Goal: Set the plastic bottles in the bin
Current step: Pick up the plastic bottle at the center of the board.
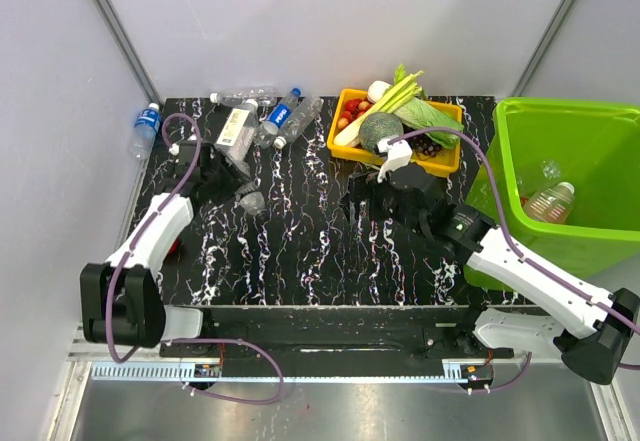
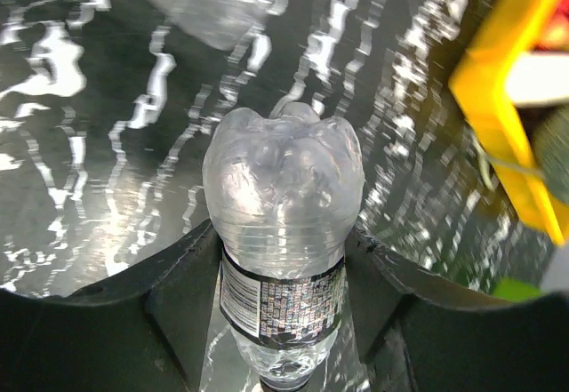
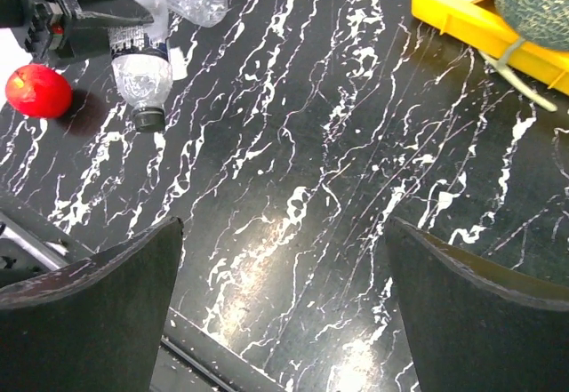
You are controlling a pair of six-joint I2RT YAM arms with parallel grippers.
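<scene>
Plastic bottles (image 1: 270,116) lie mostly heaped at the far left of the table (image 1: 320,251). One clear bottle (image 2: 284,188) sits apart from them between the left jaws, which press on its labelled waist from both sides (its lumpy base points toward the wrist camera). It has left the table. The right jaws are spread wide over bare table, holding nothing. The bin (image 1: 570,109) stands off the table's right edge with one bottle (image 1: 550,201) already inside.

The risk, as I judge it, is the long carry. The bottle is smooth and thin-walled, so it could squirm or pivot out if the grip is light. The route also crosses the right arm and skirts the yellow tray (image 1: 338,133), so a low or hurried swing could clip either.
</scene>
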